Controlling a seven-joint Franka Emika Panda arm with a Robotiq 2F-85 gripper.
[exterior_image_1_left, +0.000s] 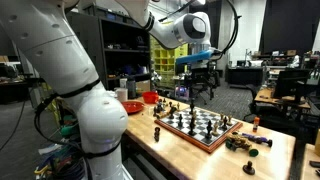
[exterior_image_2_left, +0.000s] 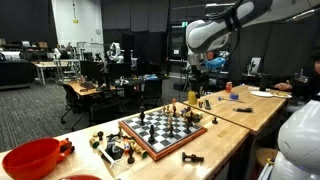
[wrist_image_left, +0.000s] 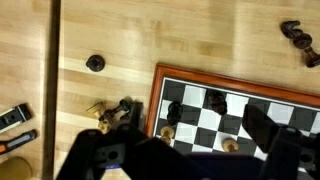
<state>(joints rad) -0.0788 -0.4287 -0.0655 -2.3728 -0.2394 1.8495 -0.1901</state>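
Note:
A wooden chessboard lies on a light wood table, with black and pale pieces standing on it. My gripper hangs open well above the board's near edge and holds nothing. In the wrist view the gripper looks down on the board's corner. Two black pieces and two pale pieces stand on squares between the dark fingers. The board's lower rows are hidden by the gripper body.
Captured pieces lie off the board. A red bowl sits near the table end. Marker-like items lie at the left. The table edge runs beside the board.

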